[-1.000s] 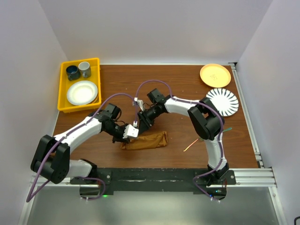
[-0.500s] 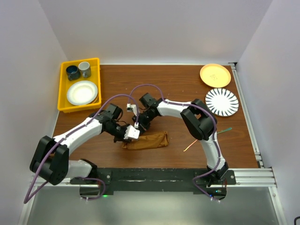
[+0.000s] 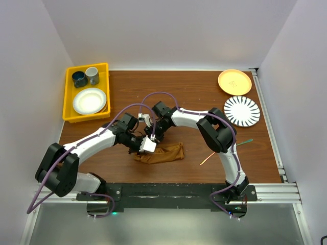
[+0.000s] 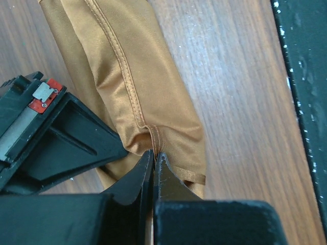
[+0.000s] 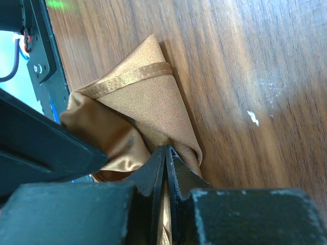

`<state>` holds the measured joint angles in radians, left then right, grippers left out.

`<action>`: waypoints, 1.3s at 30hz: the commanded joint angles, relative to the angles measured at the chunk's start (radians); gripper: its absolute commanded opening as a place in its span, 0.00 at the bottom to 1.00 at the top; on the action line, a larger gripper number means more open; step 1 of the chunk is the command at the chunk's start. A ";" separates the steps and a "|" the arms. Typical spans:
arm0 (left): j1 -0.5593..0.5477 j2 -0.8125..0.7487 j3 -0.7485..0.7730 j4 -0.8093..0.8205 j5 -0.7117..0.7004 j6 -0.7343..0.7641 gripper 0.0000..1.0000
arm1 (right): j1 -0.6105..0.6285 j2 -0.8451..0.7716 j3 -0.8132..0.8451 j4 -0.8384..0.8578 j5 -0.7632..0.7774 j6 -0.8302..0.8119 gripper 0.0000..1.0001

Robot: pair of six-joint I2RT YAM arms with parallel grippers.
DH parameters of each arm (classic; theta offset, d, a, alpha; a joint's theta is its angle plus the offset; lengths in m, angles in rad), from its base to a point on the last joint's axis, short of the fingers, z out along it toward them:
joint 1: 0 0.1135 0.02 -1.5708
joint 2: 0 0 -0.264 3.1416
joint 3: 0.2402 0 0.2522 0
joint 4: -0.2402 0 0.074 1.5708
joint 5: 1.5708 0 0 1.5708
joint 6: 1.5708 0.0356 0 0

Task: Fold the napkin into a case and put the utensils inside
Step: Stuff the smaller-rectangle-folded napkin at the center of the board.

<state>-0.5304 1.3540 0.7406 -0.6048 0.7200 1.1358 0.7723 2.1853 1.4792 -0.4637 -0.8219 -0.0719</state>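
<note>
**Napkin folded long, utensils not in yet**

Close to the front edge of the table (image 3: 199, 97) lies the napkin (image 3: 164, 153). It is folded into a long, thin, slightly lumpy strip that runs from left to right. That looks like most of the folding, but I think it is not a neat case yet.

Both grippers meet at the left end of the strip. The left gripper (image 4: 153, 153) has its jaws pressed tight together. A bit of the napkin's stitched edge is pinched between the tips. The rest of the cloth runs away from the jaws along the wood.

The right gripper (image 5: 165, 149) is right beside it and comes in from the far side. Its jaws are squeezed together too, and a fold of the napkin goes in between them. A pointed corner of cloth sticks out past the tips and lies flat on the table.

The utensils (image 3: 207, 159) are out on the bare wood to the right of the napkin, well apart from it. A green piece (image 3: 247, 141) peeks out by the right arm. None of them is inside the cloth, so that job is left to do.

Farther back on the right are an orange plate (image 3: 234, 81) and a striped plate (image 3: 242, 111). Far back on the left is a yellow tray (image 3: 68, 99) with cups and a white plate in it.
</note>
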 commanded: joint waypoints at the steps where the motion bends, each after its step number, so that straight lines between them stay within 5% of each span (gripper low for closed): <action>1: -0.005 0.014 -0.017 0.074 0.019 0.005 0.00 | 0.002 -0.035 0.026 -0.044 0.030 -0.049 0.11; 8: -0.005 -0.006 -0.047 0.060 0.030 0.036 0.00 | -0.050 -0.128 0.003 -0.044 -0.026 -0.055 0.29; 18: 0.023 -0.029 -0.030 0.045 0.093 0.033 0.00 | -0.087 -0.226 -0.089 0.095 -0.128 -0.022 0.76; 31: 0.072 -0.102 -0.070 0.026 0.151 0.128 0.00 | -0.088 -0.371 -0.322 0.378 -0.177 -0.143 0.88; 39: 0.079 -0.127 -0.106 0.054 0.167 0.174 0.00 | -0.061 -0.358 -0.329 0.428 -0.217 -0.212 0.92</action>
<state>-0.4641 1.2594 0.6552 -0.5873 0.8314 1.2526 0.6910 1.8481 1.1542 -0.1165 -0.9905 -0.2123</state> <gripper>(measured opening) 0.027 0.914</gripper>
